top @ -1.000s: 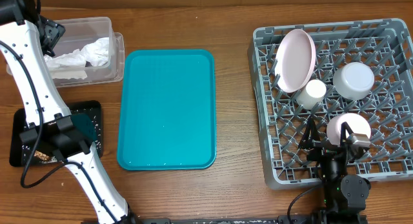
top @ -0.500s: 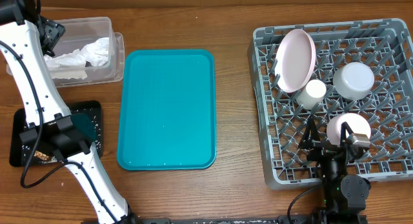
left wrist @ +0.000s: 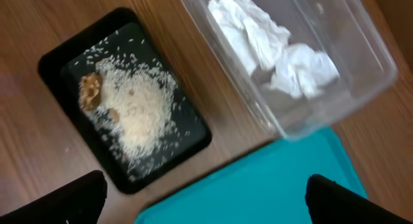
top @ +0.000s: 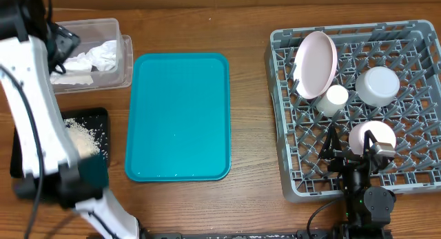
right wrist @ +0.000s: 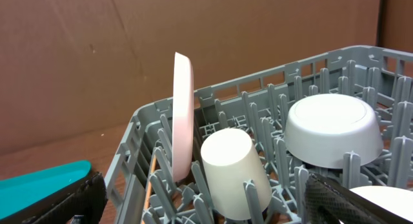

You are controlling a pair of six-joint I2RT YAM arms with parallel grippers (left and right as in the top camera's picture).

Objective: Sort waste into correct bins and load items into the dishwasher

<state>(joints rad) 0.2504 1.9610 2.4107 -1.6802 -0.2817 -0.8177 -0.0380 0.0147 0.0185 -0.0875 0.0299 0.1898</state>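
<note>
The grey dish rack (top: pixel 289 177) at the right holds a white plate (top: pixel 315 63) on edge, a small white cup (top: pixel 333 99) and two upturned bowls (top: pixel 377 85) (top: pixel 372 137). My right gripper (top: pixel 349 153) is open and empty at the rack's front; its view shows the plate (right wrist: pixel 183 114), cup (right wrist: pixel 232 172) and a bowl. The clear tub (top: pixel 103 25) holds white napkins (top: pixel 96 56). The black tray (top: pixel 96 118) holds rice (left wrist: pixel 139 114) with brown bits (left wrist: pixel 90 88). My left gripper (left wrist: pixel 206 208) is open and empty, high above them. No snack wrapper shows.
The large teal serving tray (top: pixel 179 115) lies in the middle of the wooden table, between the bins and the rack. My left arm (top: pixel 31 122) stretches over the table's left edge, beside the black tray. The tub (left wrist: pixel 361 43) and teal tray (left wrist: pixel 271 185) show in the left wrist view.
My left arm has swung and is blurred; it now uncovers the rice pile in the black tray. The right arm and the rack's contents have not moved.
</note>
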